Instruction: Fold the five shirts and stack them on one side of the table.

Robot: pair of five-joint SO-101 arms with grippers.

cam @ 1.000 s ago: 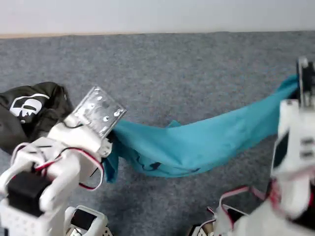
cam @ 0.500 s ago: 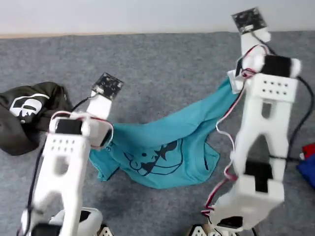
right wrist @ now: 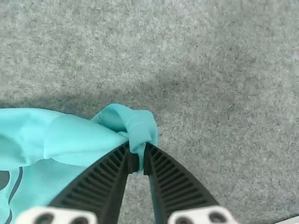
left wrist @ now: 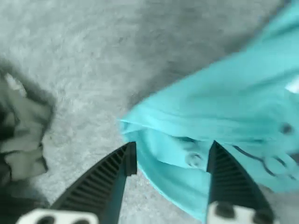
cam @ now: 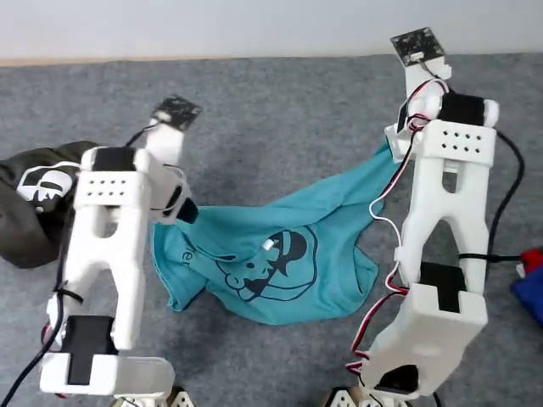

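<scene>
Right end effector [right wrist: 138, 161] pinches shirt [cam: 280, 254] corner; left end effector [left wrist: 170, 161] gapes, empty. Risk: a one-sided pull bunches the cloth.

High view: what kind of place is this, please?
Probably a robot workbench indoors: two white arms at a table covered in grey felt-like cloth, a teal shirt and a black shirt on it, a pale wall behind.

The teal shirt [cam: 280, 263] bears a dark navy cartoon line drawing. At the bench's left edge, the black shirt [cam: 34, 203] has a white print. The bench [cam: 280, 110] is speckled grey. The left arm [cam: 110, 254] and right arm [cam: 450, 212] are white with black motors and red, white and black wires. The left pincer [left wrist: 171, 151] and right pincer [right wrist: 138, 156] have black ribbed fingers. At the right edge are a red item [cam: 533, 257] and a blue item [cam: 530, 298].
</scene>
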